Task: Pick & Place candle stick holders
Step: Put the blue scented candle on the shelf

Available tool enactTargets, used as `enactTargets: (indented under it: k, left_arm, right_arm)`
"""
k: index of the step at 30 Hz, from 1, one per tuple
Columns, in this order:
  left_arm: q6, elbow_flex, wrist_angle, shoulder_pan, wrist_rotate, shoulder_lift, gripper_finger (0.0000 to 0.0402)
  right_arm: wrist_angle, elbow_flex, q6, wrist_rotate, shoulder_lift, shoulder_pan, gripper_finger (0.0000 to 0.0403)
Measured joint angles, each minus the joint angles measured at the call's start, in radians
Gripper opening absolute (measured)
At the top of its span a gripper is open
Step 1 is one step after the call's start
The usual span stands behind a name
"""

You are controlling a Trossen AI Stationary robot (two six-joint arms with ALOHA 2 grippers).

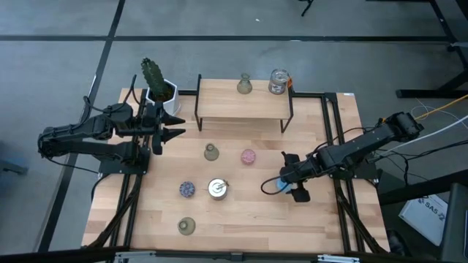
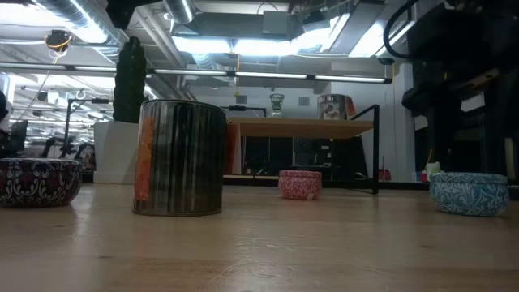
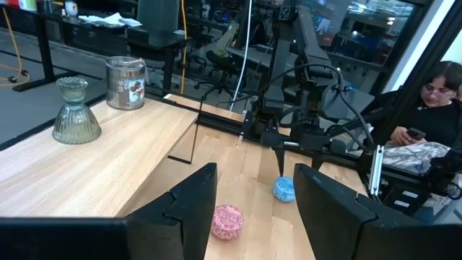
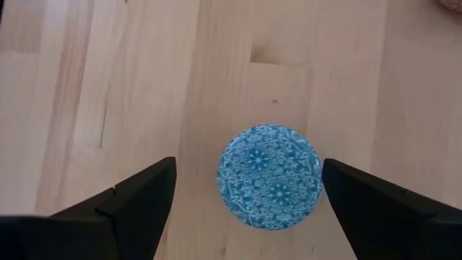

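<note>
- The blue holder [image 4: 270, 177] is a round, low piece lying flat on the table [image 1: 241, 226], its patterned top facing straight up; being round, it has no long side to speak of.
- It sits on the right half of the table, and the right gripper [image 1: 287, 186] hangs directly over it, fingers [image 4: 137, 198] spread wide on either side and clear of it.
- The pink holder [image 1: 248, 156] lies near the middle, flat; a green flared holder [image 1: 211, 153] stands upright just beside it.
- Nearer the front, a dark speckled holder [image 1: 187, 189] and a shiny cup [image 1: 217, 188] stand side by side, with another green holder [image 1: 186, 226] near the front edge.
- A wooden shelf [image 1: 219, 108] at the back carries a third green holder [image 1: 244, 85] and a second shiny cup [image 1: 278, 81], both upright.
- The left gripper [image 1: 172, 126] waits at the left, by a white pot with a cactus [image 1: 155, 82], half open and empty.
- The table is pale planked wood; behind it lie a lit workshop, desks and a seated person [image 3: 426, 108].
</note>
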Motion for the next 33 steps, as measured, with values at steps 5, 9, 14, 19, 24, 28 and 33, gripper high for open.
enactTargets:
  k: [5,9,14,19,24,28,33]
  left_arm:
    - [0.0,0.0,-0.001,0.0,0.0,0.0,0.018]
    - [0.0,0.0,-0.001,0.0,0.0,0.0,0.018]
    - [0.0,0.0,-0.001,0.0,0.0,0.0,0.018]
    - [0.0,0.0,-0.001,0.0,0.0,0.0,0.018]
    - [0.001,0.0,-0.001,0.0,0.0,0.0,0.018]
    - [0.001,0.0,-0.001,0.0,0.0,0.0,0.018]
    - [-0.007,0.0,-0.001,0.0,0.0,0.0,0.018]
  right_arm:
    - [0.0,0.0,0.03,0.027,0.0,-0.003,0.0367]
    - [0.0,0.0,0.046,0.034,0.0,-0.002,0.0379]
    - [0.0,0.0,0.051,0.034,0.0,-0.002,0.0383]
    - [0.0,0.0,0.052,0.034,0.0,-0.002,0.0383]
    - [0.002,0.0,0.052,0.034,0.006,-0.002,0.0383]
    - [0.013,0.0,0.051,0.027,0.045,-0.002,0.0383]
    - [0.026,0.0,0.049,0.031,0.099,-0.002,0.0383]
